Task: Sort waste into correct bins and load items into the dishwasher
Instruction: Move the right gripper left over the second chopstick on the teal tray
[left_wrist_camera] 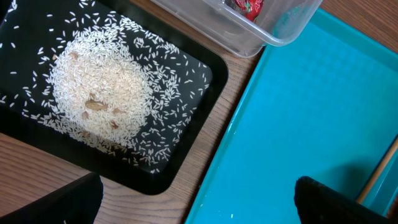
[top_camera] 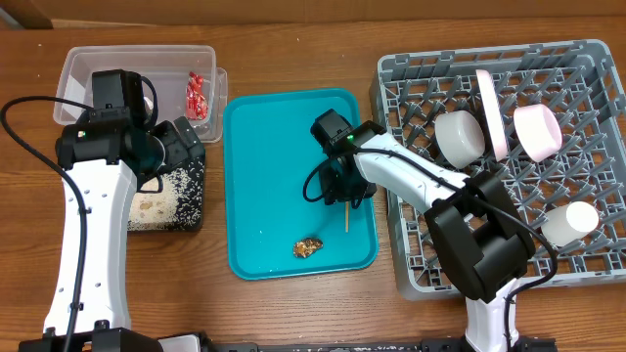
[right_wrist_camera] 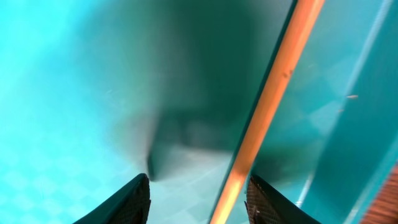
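The right tool hung low over the teal tray, its jaws released and partly apart. A wooden chopstick lay on the tray floor between the two tips, closer to one of them, and I saw clear space on its other side. Near the tray's front edge sat a small brown food scrap.

The left tool stood spread wide with nothing in it, above the strip of desk between the teal tray and the black tray, which held a heap of rice. Behind that, the clear tub held the red wrapper.

On the right, the dish rack held a plate on edge, a white bowl, a pink cup and a white cup.
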### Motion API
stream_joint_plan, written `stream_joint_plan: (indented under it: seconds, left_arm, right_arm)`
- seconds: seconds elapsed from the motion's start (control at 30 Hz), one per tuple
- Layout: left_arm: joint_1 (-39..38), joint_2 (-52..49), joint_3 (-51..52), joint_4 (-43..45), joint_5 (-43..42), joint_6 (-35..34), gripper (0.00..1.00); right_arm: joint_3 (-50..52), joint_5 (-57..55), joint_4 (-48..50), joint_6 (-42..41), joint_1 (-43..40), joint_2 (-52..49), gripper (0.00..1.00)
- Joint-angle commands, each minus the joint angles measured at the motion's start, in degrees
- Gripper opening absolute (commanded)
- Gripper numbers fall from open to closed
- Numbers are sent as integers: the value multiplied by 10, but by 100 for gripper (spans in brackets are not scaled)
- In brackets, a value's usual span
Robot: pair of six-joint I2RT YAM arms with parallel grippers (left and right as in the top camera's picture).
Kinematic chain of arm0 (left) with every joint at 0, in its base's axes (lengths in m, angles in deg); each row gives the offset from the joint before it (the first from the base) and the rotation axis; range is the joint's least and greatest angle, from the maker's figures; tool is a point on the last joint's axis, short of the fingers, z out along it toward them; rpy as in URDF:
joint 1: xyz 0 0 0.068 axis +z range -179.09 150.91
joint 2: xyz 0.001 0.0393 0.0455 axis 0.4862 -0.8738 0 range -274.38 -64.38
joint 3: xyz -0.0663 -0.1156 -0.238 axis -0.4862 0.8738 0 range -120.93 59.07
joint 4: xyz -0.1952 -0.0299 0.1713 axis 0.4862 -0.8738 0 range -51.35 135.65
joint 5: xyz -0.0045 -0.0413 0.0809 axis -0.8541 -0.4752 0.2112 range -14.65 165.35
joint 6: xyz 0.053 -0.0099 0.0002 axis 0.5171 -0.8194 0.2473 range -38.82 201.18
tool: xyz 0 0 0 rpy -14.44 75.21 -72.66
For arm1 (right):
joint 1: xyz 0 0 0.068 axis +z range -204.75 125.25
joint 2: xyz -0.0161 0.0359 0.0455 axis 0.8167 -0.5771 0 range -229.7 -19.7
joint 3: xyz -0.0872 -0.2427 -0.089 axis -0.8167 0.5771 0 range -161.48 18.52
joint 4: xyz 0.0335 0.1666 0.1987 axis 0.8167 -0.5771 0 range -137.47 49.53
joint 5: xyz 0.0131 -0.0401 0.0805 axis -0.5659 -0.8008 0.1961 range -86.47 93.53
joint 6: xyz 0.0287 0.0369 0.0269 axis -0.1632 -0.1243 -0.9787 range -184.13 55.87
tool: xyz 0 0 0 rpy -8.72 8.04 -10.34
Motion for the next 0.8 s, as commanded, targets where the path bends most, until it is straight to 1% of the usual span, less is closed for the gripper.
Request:
stream_joint_plan:
  seconds: [0.0,0.17,0.27,0.37,0.43,0.6,0.77]
  left_arm:
    - [1,10,-12,0,7,-6,100]
    - [1,10,-12,0,7,-6,100]
    - [1,10,-12,0,7,-6,100]
    - [1,10,-12,0,7,-6,100]
    - [1,10,-12,0,7,-6,100]
    - [1,10,-12,0,7,-6,100]
    - [1,10,-12,0,7,-6,100]
  right_arm:
    - [-3,31,2,0,1,-6,52]
    - [-3,20,1,-8,0,-6,50]
    - [-3,-39,-1,-46,1,-6,50]
    - [-3,-76,12,-56,0,-6,51]
    - [-3,-79,31,-55,0,-6,54]
    - [-3,-79,64,-55,0,-6,54]
    - [-3,-79,71,-56,0,-8,54]
